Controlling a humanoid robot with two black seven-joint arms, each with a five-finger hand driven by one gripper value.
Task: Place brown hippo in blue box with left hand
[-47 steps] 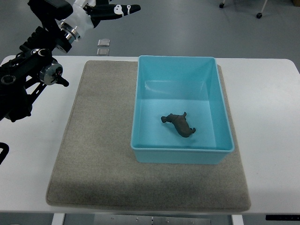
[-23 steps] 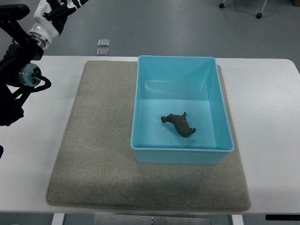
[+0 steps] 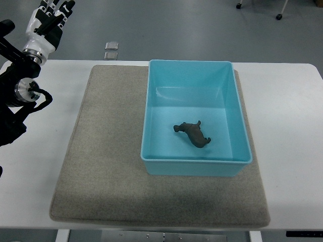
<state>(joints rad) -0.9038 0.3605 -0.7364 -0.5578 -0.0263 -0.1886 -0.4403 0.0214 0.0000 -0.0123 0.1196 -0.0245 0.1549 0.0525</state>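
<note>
Top view: a brown hippo (image 3: 192, 134) lies on the floor of the blue box (image 3: 194, 66), toward six o'clock; the box sits on a grey mat (image 3: 106, 146); the left hand (image 3: 48, 17), at eleven o'clock, is raised clear, fingers extended, grasping nothing; placement looks complete.

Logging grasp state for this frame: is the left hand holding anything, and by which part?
Nothing is held. The left hand is empty at the top-left corner, away from the blue box; the brown hippo lies loose inside it.
</note>
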